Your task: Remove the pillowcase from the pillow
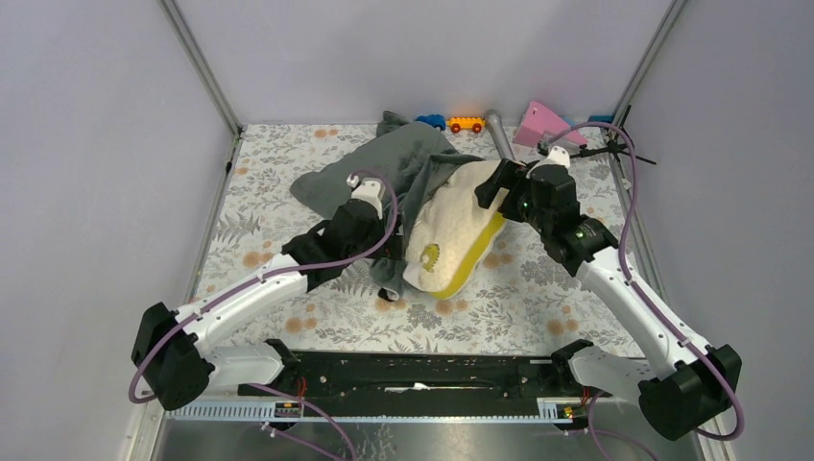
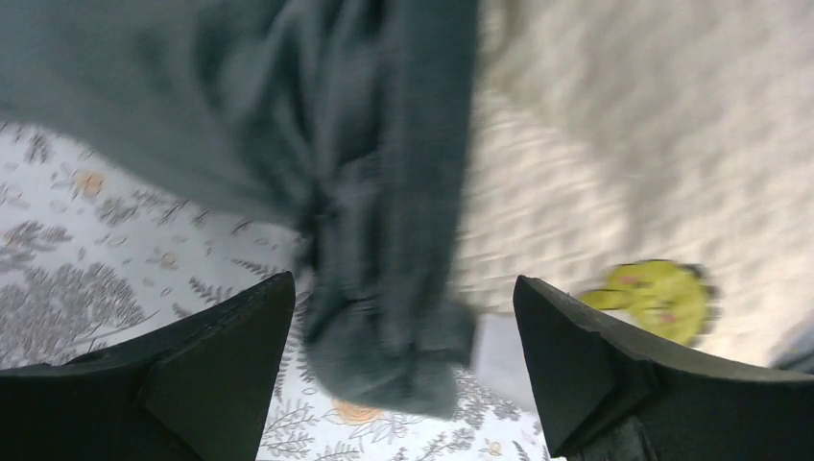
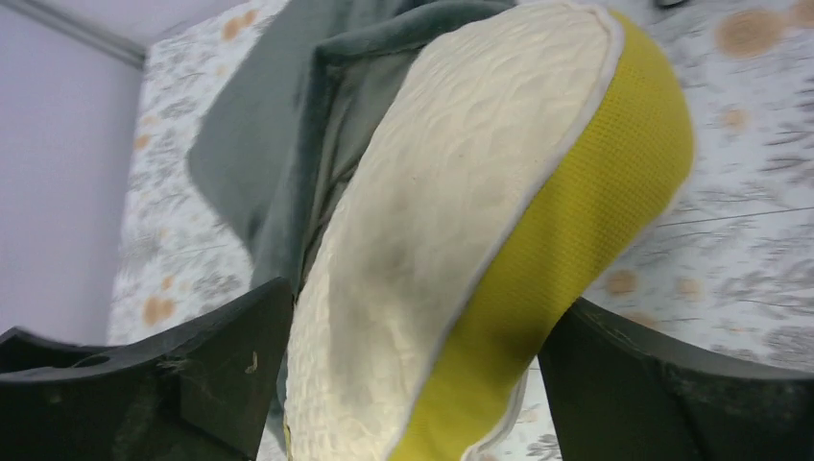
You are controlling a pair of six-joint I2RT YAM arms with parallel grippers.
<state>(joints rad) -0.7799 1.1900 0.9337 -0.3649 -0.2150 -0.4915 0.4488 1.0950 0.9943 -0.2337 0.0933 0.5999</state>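
Floral table [image 1: 538, 288], pillowcase [image 2: 374, 192] between parted left pincer [image 2: 403, 336], pillow [image 3: 451, 240] between parted right pincer [image 3: 413, 355]

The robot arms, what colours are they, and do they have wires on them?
Both arms have white tube sections with chunky black joints. A thin purple cable loops along the left arm and the right arm. Small green lights glow on the right arm. The gripper fingers are black, wedge-shaped blocks.

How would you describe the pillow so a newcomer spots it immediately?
On the floral table, look at the middle, between the two arms. The pillow is the cream quilted cushion with a bright yellow side band, lying beside and partly against the grey-green pillowcase, which is plain and limp.
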